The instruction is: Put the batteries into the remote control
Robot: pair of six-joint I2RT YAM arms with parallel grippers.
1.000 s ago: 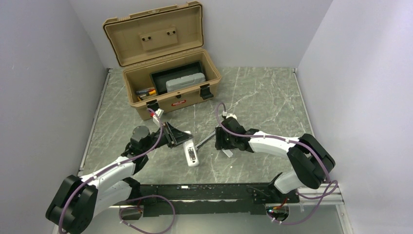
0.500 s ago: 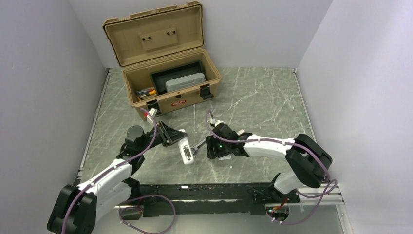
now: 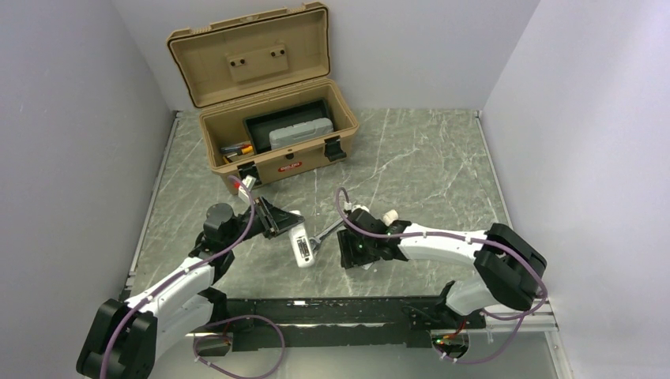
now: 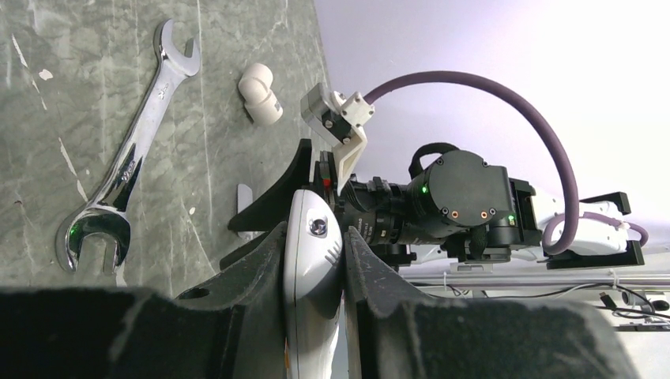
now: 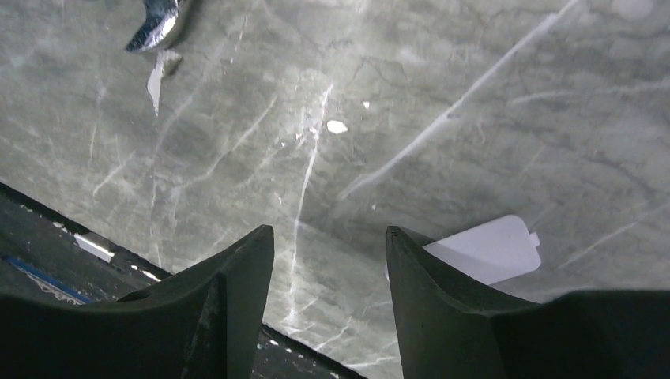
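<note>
Filling most of the top view, the grey veined bench [image 3: 419, 158] carries a tan toolbox [image 3: 312, 162] at 11 o'clock, its lid thrown back. The left hand [image 4: 314, 234] sits at about 7 o'clock from the bench's middle, closed tight on the remote control [image 3: 301, 249]. It grips the slim white bar by one end, and the rest pokes out toward 6 o'clock. Whether the remote touches the bench I cannot tell. The right hand [image 5: 328, 237] hovers at 3 o'clock from the remote, fingers parted about halfway over bare stone and holding nothing. A silver wrench [image 4: 130, 158] lies flat between the two hands. A flat white plastic cover [image 5: 490, 249] lies just beside the right hand's finger, partly hidden by it. A small white curved piece [image 4: 261, 93] lies near the wrench's head.
</note>
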